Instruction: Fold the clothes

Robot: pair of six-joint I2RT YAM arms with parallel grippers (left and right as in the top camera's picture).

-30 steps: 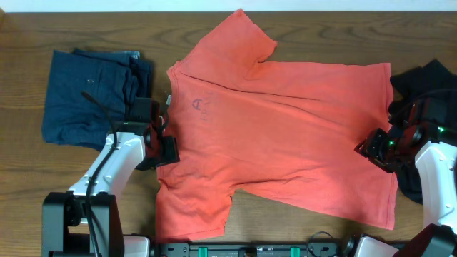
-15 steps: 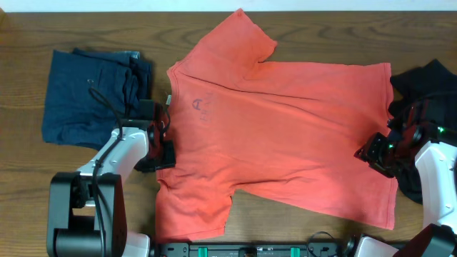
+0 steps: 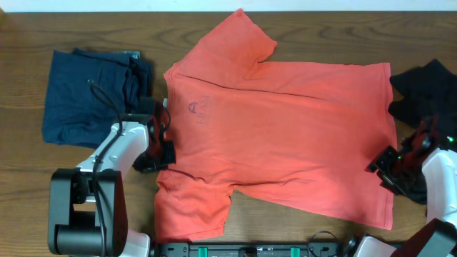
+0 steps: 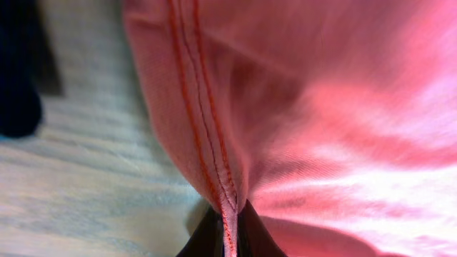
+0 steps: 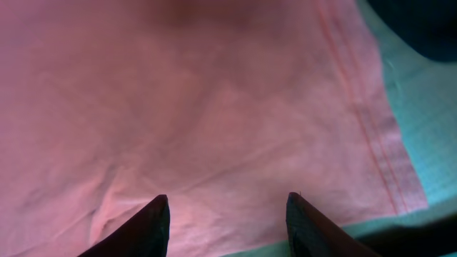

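You're at the very start of the fold on the shirt [image 3: 285, 128]. It lies spread flat on the tabletop [image 3: 28, 178], turned sideways. Its neck faces your left arm, its hem faces your right, and one sleeve points to the far edge and the other to the near edge. No part of it is doubled over yet, so every fold on it is left to do.

Your left tool [image 3: 161, 143] sits at the shirt's neck-side edge, just where the near sleeve begins. In the left wrist view its fingertips [image 4: 203, 244] are together, clamped on a stitched seam of the shirt, and the cloth rises out of the pinch. Your right tool [image 3: 393, 168] is over the near corner at the shirt's hem end. In the right wrist view its fingers [image 5: 146, 232] stand apart above the cloth with nothing between them, and the stitched hem runs just to one side. It grips nothing.

Beyond the shirt's neck end, the navy garment [image 3: 93, 96] lies in what looks like a squared, folded stack, so you can probably count that one as done. Beyond the hem end, the black garment [image 3: 425, 82] is bunched up and looks unfolded, so it is likely still to do.

Near the shirt's neck there is a small dark emblem, a rounded mark with a short line of script beside it. It is too small to read. Nothing else on the garments is legible.
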